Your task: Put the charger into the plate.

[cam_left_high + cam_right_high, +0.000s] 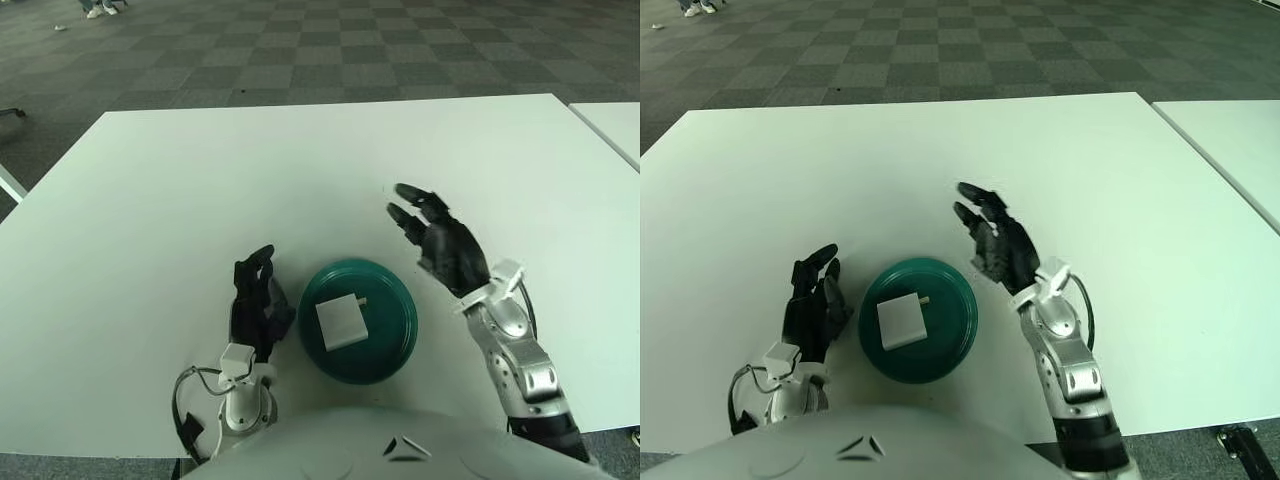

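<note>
the right hand [440,240] is seen raised a little to the right of and beyond the plate, its dark fingers [410,200] spread and loosely extended, pointing up and away from the robot. nothing is held in it. the palm is turned toward the left, facing the space above the plate, and the silver forearm runs back and down toward the lower right edge of the view.

just to the left of that hand and slightly nearer the robot, a round dark green plate [390,345] is set on the white table [300,170]. a small white square charger [340,322] is lying flat inside the plate, near its middle, with short prongs pointing to the right toward the hand. the charger is touched by neither hand.

judged from this, the placing appears done: the charger is already in the plate, and little seems left beyond drawing the right hand clear.

further left, on the far side of the plate from the right hand, the left hand [258,300] is shown just beside the plate's rim, idle, fingers relaxed and pointing away from the robot, holding nothing.
</note>
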`<state>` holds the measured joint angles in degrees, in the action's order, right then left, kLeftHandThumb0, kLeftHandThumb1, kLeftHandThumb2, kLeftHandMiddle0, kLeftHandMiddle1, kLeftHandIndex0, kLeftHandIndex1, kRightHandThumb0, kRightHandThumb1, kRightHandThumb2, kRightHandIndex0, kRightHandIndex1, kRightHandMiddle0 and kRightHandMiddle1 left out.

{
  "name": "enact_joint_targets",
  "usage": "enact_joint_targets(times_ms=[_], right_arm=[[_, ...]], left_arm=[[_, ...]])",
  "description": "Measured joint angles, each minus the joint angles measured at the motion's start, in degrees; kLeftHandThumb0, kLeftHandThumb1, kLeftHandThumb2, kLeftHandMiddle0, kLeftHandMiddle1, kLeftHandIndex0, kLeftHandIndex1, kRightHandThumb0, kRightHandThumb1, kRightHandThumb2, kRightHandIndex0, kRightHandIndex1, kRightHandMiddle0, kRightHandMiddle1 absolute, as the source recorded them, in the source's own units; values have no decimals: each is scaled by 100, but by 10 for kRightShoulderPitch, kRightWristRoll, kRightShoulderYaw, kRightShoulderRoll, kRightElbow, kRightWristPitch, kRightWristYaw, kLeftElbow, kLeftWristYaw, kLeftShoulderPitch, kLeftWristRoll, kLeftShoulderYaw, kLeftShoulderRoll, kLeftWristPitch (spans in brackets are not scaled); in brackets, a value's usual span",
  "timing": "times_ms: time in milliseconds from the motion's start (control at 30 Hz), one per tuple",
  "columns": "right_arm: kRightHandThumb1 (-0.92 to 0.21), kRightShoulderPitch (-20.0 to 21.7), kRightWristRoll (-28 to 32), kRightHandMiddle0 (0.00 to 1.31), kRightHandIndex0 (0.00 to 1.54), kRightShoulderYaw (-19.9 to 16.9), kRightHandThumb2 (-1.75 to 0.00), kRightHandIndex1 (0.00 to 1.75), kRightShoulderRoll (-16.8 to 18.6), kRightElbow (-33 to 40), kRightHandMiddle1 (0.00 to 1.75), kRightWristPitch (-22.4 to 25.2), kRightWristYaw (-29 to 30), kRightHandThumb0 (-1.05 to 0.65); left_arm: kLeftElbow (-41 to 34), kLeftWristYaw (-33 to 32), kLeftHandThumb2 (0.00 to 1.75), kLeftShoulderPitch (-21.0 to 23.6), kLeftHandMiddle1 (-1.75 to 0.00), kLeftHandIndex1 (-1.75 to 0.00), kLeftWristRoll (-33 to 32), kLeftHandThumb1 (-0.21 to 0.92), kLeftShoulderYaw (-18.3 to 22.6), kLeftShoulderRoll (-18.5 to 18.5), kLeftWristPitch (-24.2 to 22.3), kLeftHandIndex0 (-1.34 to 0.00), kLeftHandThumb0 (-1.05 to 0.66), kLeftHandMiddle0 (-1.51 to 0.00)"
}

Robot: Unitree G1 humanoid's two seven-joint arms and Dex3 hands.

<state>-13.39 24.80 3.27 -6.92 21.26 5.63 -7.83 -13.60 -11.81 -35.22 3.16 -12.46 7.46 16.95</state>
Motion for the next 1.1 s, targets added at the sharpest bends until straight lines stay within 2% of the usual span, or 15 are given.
enact_joint_targets(times_ms=[133,233,433,567,867,1100], right_arm=[[-92,-33,10,0,35,-16,-69,8,20,-3,97,-1,2,-82],[-92,-45,3,0,35,-22,-69,8,35,-31,96,-29,-2,-81],[-92,-33,-13,0,35,-47,-72,8,47,-138,94,-107,-43,-80],[-92,-20,-24,0,34,-61,-74,7,46,-183,90,-159,-68,-80],[-92,-26,-84,0,34,-52,-79,6,60,-222,88,-233,-68,-80],[-92,-33,-102,0,34,-43,-79,6,73,-234,87,-256,-64,-80]], left_arm=[[-2,6,96,-10,-11,-110,-6,92,3,-3,7,-5,-81,-43],[-4,10,96,-15,-11,-109,-11,92,5,-3,9,-2,-80,-42],[-7,18,97,-20,-10,-106,-21,92,8,-4,10,0,-79,-41],[-7,21,98,-21,-10,-104,-23,92,14,-7,12,0,-78,-41],[-7,28,97,-26,-11,-104,-23,92,23,-11,16,0,-78,-41],[-8,33,97,-29,-12,-104,-23,92,28,-14,17,0,-78,-42]])
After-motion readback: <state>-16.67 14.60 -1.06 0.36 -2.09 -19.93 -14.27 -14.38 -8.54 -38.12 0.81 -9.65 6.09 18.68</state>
